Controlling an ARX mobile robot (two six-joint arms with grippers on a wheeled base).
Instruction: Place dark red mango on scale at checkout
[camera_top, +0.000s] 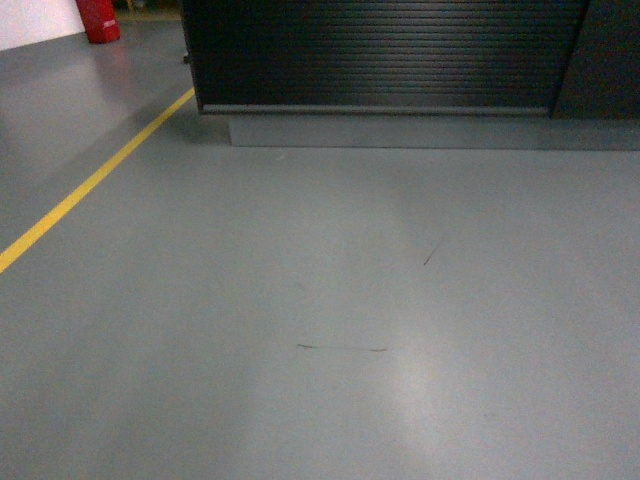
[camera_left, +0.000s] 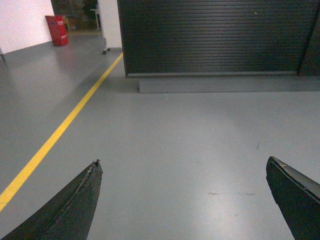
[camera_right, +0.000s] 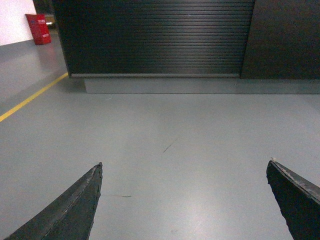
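- Looking nearest first, we are seeing our left gripper (camera_left: 182, 192) standing wide, its two dark fingers (camera_left: 75, 207) far apart at the bottom corners of the left wrist view, with nothing but bare grey floor (camera_left: 180, 150) showing between them.
- We are finding the same at our right gripper (camera_right: 184, 195): its jaws are spread wide and are holding nothing, and only floor is lying between its fingers (camera_right: 70, 210).
- We are not seeing the dark red mango in any view, neither in a gripper nor on the floor ahead, so we cannot describe its colour, shape or position here.
- Just beyond the fingers we are noticing a few thin dark scuff marks (camera_top: 342, 348) on the floor, and off to the left of the left gripper a yellow line (camera_left: 60, 130) is running away from us.
- Farther ahead of both grippers, the checkout (camera_top: 390, 55) is facing us: a black horizontally ribbed front panel sitting on a grey base (camera_top: 430, 132).
- We are seeing only its front, so the scale is out of sight, and we cannot tell where it is.
- Far off to the left, a red object (camera_top: 97, 18) is standing on the floor.
- We are judging the task as barely begun: no fruit in hand, the counter well apart from us, and picking, approaching and placing all left to do.
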